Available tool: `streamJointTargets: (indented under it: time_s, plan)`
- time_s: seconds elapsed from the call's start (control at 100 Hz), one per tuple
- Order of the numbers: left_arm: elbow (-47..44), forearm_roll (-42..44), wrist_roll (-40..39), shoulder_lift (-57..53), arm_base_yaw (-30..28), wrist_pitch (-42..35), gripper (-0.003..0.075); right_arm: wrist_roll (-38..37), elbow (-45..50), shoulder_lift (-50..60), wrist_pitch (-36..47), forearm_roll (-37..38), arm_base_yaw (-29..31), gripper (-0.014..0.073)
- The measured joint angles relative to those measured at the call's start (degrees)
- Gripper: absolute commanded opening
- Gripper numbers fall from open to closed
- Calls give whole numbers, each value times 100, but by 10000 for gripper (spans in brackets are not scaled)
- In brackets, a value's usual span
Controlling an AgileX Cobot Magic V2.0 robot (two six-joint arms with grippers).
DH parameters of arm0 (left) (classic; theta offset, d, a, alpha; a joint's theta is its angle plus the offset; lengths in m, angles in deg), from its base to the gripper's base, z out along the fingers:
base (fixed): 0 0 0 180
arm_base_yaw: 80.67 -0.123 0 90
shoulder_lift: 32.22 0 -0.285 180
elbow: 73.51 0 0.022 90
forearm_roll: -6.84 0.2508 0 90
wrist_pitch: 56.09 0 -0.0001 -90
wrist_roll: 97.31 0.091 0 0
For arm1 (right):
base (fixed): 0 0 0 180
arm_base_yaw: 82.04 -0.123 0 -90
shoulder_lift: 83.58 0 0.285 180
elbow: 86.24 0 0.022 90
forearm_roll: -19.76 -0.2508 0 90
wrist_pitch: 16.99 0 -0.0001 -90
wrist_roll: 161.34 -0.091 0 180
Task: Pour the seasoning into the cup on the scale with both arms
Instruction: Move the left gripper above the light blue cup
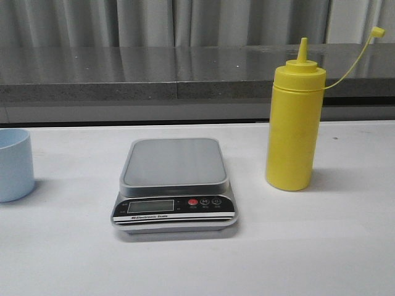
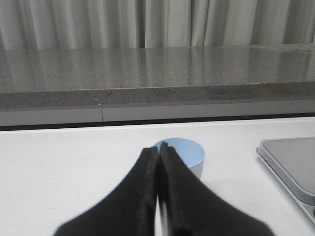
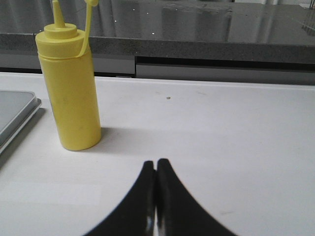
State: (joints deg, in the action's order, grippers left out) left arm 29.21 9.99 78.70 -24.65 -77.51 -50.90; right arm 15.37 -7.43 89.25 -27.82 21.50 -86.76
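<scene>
Standing apart: glossy cylindrical seasoning (image 1: pixel 295 123), tapered cup (image 1: pixel 13 164), flat scale (image 1: pixel 174 184); left tool (image 2: pixel 159 147) and right tool (image 3: pixel 156 163) pressed closed, empty.

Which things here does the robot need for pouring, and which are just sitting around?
Needed: yellow seasoning bottle, blue cup, scale, left gripper, right gripper.

Just there: grey counter behind the table, curtain.
</scene>
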Motion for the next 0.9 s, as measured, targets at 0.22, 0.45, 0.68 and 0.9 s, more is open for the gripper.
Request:
streamJointTargets:
  time_s: [0.22, 0.45, 0.68, 0.9]
  plan:
    - [0, 0, 0, 0, 0, 0, -20, 0, 0, 0, 0, 0, 0, -66]
    - [12, 0, 0, 0, 0, 0, -20, 0, 0, 0, 0, 0, 0, -66]
    - [776, -12, 0, 315, 0, 747, -20, 0, 0, 0, 0, 0, 0, -66]
    - [2101, -34, 0, 1805, 0, 1453, -20, 0, 0, 0, 0, 0, 0, -66]
